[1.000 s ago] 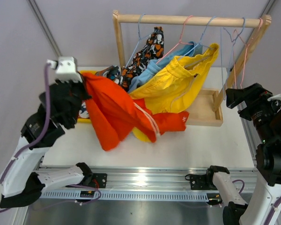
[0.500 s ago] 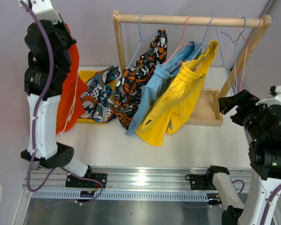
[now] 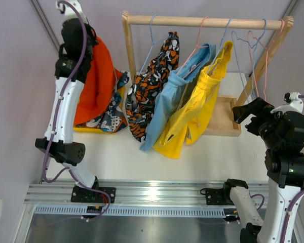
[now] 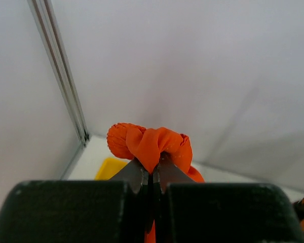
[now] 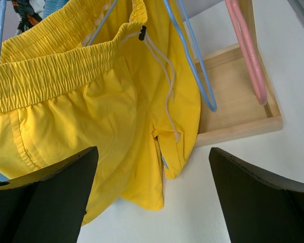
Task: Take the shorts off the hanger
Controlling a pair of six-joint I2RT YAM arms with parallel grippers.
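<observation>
— Red-orange shorts point(image 3: 93, 83)?
— Dangling from the left gripper point(image 4: 153, 167), clamped shut on them, over the table's point(image 3: 116, 157) far-left corner.
— Yellow shorts point(image 3: 195, 114)?
— Hanging long-axis-down on the rack point(image 3: 202, 21), straight ahead of the right gripper point(image 5: 153, 152), which is wide open and empty. That arm is nearer.

My fingers point(image 5: 45, 197) are black; the red-orange shorts point(image 3: 93, 83) are plain; so are the yellow shorts point(image 3: 195, 109) and light blue shorts point(image 3: 172, 98); the blotched shorts point(image 3: 152, 81) mix black, orange, white.
</observation>
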